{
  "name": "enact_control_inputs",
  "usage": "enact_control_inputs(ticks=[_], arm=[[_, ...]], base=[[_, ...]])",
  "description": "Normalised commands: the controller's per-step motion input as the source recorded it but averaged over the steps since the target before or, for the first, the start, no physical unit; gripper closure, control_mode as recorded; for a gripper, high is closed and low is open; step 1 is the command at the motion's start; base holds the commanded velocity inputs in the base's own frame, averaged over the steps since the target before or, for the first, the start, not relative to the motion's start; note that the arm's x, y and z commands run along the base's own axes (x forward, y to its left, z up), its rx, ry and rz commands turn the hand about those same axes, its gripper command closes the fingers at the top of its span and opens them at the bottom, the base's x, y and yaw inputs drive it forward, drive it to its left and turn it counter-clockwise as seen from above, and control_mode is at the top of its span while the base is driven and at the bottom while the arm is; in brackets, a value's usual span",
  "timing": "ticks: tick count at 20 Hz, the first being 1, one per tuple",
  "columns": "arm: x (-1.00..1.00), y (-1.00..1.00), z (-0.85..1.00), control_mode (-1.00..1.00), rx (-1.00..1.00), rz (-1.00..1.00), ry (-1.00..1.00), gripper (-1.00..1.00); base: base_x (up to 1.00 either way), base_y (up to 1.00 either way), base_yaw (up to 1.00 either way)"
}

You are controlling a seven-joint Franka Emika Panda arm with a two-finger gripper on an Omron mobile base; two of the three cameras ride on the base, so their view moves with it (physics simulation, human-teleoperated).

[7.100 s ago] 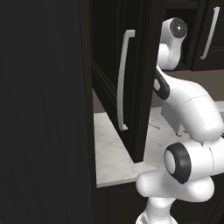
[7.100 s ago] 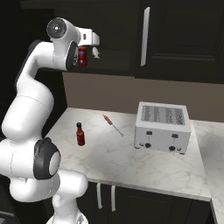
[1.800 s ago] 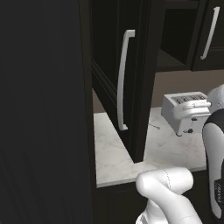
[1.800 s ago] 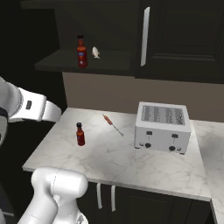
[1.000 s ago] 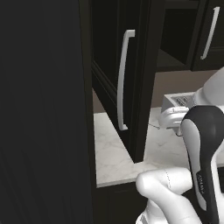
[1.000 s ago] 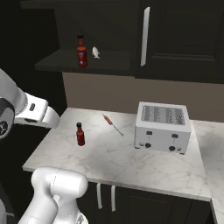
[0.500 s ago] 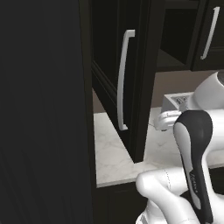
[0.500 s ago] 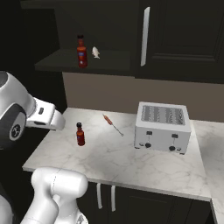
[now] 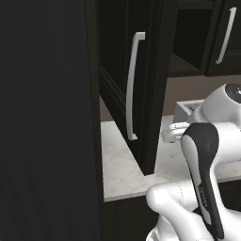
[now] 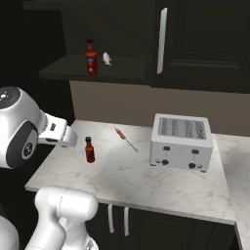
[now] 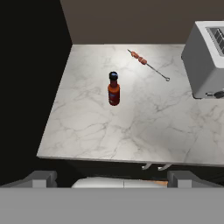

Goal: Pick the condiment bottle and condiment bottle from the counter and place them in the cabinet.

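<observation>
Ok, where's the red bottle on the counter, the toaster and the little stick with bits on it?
Bottle (image 11: 113, 89), hand view, on its red body.
Toaster (image 10: 181, 141), right base view, on its front.
Skewer (image 10: 126, 139), right base view, mid-stick.

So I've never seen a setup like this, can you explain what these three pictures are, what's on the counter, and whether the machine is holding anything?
It's a computer-rendered kitchen with a white robot arm on a driving base. Two pictures come from cameras on the base, behind the arm to its left and right. The third comes from a camera on the hand, looking down along the claw.

On the marble counter stand a small red condiment bottle, a thin skewer and a silver toaster. Up on the open cabinet shelf stands a second red bottle, with a small white object beside it.

The hand camera looks down on the counter bottle, which stands upright and untouched. Nothing is between the claw tips, which sit wide apart at the bottom of that picture, so the claw is open and holds nothing.
</observation>
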Motion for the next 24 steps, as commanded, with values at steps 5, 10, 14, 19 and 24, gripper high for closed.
enact_control_inputs(ticks=[5,10,14,19,24], arm=[[0.25,0.09,-0.21,-1.0,0.0,0.02,0.0,-1.0],[0.32,0.11,-0.26,-1.0,0.0,0.01,0.0,-1.0],[0.35,0.01,-0.32,-1.0,0.0,0.0,0.0,-1.0],[0.31,0.0,-0.32,-1.0,0.0,0.0,0.02,-1.0],[0.35,0.0,-0.29,-1.0,0.0,0.0,0.01,-1.0]], base=[[0.0,0.0,0.0],[0.0,0.0,0.0],[0.0,0.0,0.0],[0.0,0.0,0.0],[0.0,0.0,0.0]])
